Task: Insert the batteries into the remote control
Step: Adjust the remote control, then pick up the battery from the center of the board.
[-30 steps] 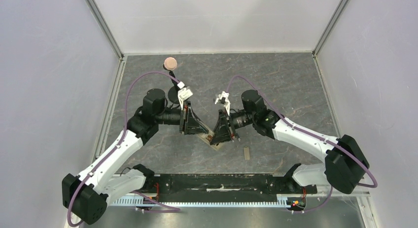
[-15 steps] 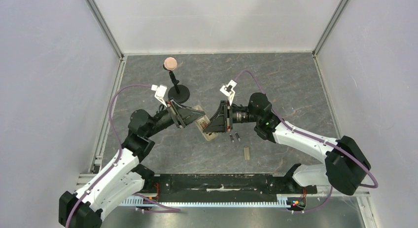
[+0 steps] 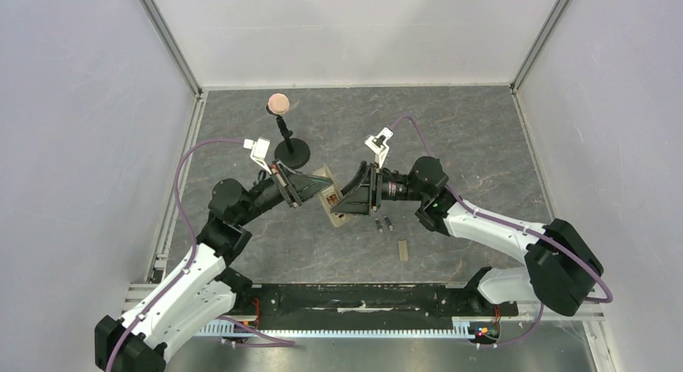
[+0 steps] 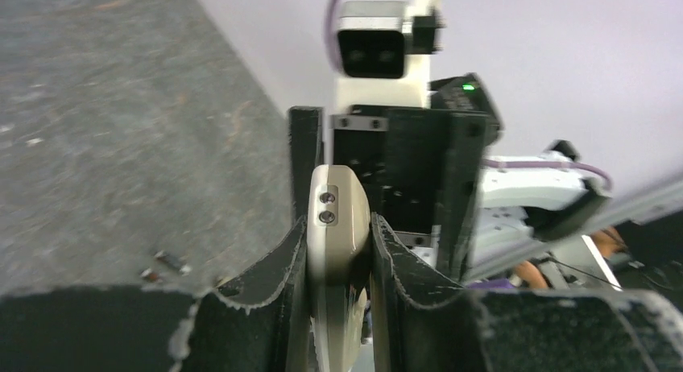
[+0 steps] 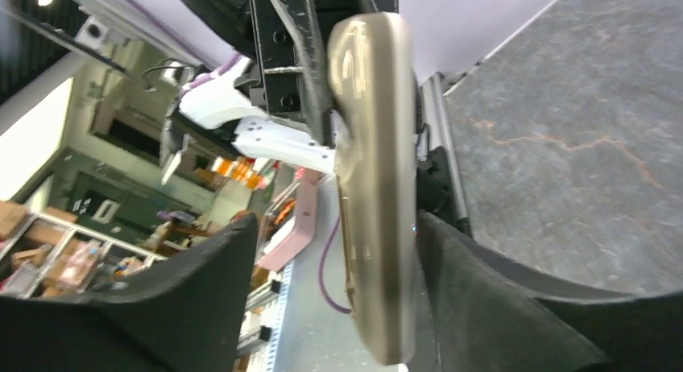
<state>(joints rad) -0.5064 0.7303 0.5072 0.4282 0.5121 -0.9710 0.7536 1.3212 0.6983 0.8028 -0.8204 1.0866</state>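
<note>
Tabletop (image 3: 451, 146) is carrying the loose parts, and both arms are meeting over the middle of it. Remote control (image 3: 329, 193) is sitting at centre of the top view, tan back showing, and looks lifted off the surface. Left fingers (image 4: 278, 291) are pinching it edge-on, pads pressing both flat faces. Right fingers (image 5: 209, 291) are standing spread around the far end: clear gap on one side, the other pad just beside or touching the case, cannot tell which. Stand (image 3: 291, 151) is sitting just above the left arm's wrist. Cover piece (image 3: 403, 250) is lying lower right of centre. Batteries (image 3: 377, 225) are lying side by side on the tabletop just below the right wrist, apart from both sets of fingers, so loading is not started. Risks: only one grip is carrying the remote, so an off-centre close or nudge from the right could twist it or pop it loose. The batteries are tiny and round, likely rolling away on a sloppy pick.
</note>
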